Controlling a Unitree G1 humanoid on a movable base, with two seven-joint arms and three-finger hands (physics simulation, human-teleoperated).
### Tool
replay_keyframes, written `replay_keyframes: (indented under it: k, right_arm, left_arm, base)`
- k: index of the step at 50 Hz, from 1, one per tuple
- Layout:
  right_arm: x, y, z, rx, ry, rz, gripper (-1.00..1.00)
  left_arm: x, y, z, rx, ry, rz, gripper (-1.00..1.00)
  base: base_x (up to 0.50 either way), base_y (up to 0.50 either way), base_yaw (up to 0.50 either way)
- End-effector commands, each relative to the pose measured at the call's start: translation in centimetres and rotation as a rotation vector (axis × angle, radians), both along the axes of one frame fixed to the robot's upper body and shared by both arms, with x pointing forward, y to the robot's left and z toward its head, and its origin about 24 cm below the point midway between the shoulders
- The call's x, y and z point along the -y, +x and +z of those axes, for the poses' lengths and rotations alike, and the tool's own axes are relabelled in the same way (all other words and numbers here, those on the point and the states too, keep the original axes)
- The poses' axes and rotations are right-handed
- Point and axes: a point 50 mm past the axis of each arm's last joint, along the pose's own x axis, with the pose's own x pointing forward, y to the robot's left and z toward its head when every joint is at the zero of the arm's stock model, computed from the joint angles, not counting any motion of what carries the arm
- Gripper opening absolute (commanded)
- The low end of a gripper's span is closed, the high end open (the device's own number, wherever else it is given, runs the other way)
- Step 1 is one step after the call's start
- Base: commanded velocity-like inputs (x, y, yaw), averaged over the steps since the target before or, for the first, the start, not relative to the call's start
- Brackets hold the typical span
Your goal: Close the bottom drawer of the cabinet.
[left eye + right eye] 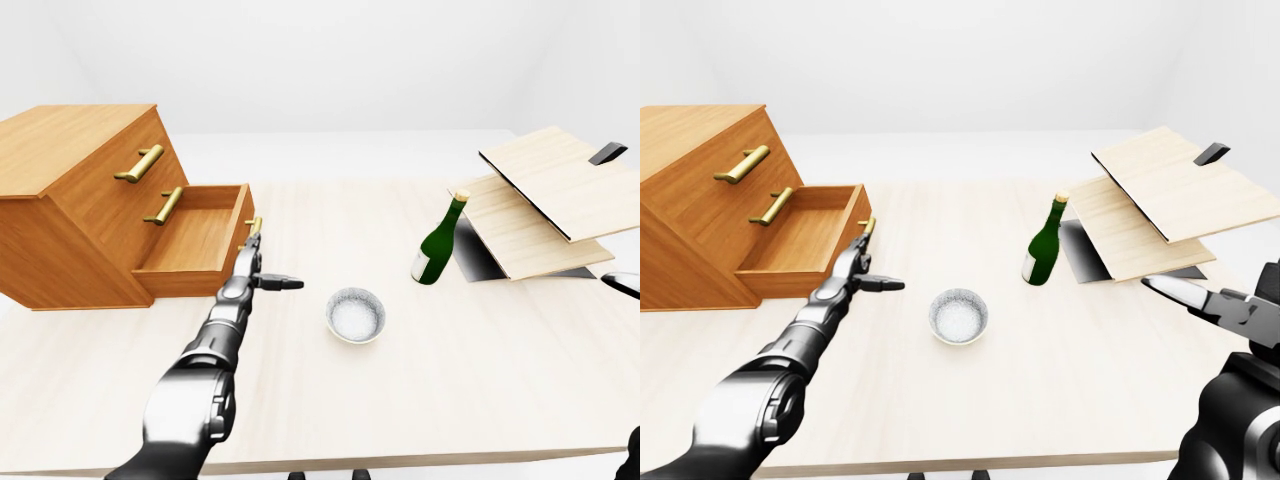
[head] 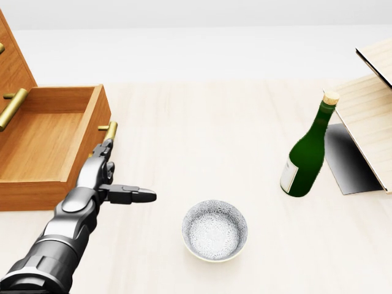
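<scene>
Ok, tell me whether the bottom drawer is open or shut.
Open. The bottom drawer stands pulled out of the cabinet, its empty inside showing; the left hand is at its front panel.

The left arm (image 2: 61, 236) is glossy gunmetal grey with bright highlights, built of rounded, ribbed segments that narrow toward the wrist. Its left hand (image 2: 105, 177) is silver-grey at the knuckles, ending in slim black fingers (image 2: 136, 196). The right hand (image 1: 1225, 310) shows the same dark metal, with pale-edged pointed fingers (image 1: 1170, 290).

One cabinet (image 1: 70, 200), one bowl (image 2: 215, 230), one bottle (image 2: 308, 149), two boards (image 1: 560, 182)
</scene>
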Motion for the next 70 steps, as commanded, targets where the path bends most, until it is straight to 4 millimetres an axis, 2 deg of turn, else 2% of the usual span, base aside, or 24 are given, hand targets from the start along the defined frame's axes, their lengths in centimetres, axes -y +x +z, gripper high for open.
replay_keyframes:
  k: [1,10,41,49,52,53,59,60,70]
  right_arm:
    - [-0.1,0.0,0.1,0.004,-0.004,0.004,1.0]
    - [-0.1,0.1,0.1,0.005,-0.004,0.01,1.0]
    - [-0.2,-0.3,0.2,0.013,-0.004,0.013,1.0]
    - [-0.3,-0.5,0.4,0.027,-0.006,0.015,1.0]
    - [-0.3,-0.4,0.3,0.024,-0.005,0.017,1.0]
    - [-0.4,-0.3,0.2,0.018,-0.006,0.02,1.0]
    - [-0.4,-0.4,0.6,0.034,-0.008,0.02,1.0]
    - [-1.1,-0.2,0.7,0.033,-0.027,0.033,1.0]
    - [-1.1,-0.4,0.8,0.043,-0.034,0.03,1.0]
  left_arm:
    - [-1.6,-0.5,-0.9,-0.062,-0.009,0.064,1.0]
    - [-3.2,-0.8,-1.0,-0.067,-0.009,0.146,1.0]
    - [-6.9,-2.0,-1.8,-0.134,0.006,0.353,1.0]
    - [-7.9,-2.1,-1.5,-0.129,0.103,0.38,1.0]
    - [-8.7,-2.2,-1.2,-0.127,0.125,0.39,1.0]
    - [-9.5,-2.0,-0.5,-0.115,0.169,0.396,1.0]
    - [-10.7,-2.0,0.1,-0.114,0.215,0.411,1.0]
    - [-14.9,-4.4,-0.6,-0.184,0.158,0.56,1.0]
    - [-16.1,-5.2,-0.7,-0.203,0.159,0.603,1.0]
  base:
    - [0.0,0.0,0.0]
    - [0.0,0.0,0.0]
    - [0.0,0.0,0.0]
    - [0.0,0.0,0.0]
    - [0.0,0.0,0.0]
    - [0.0,0.0,0.0]
    - [0.0,0.0,0.0]
    - [0.0,0.0,0.0]
    - [0.0,0.0,0.0]
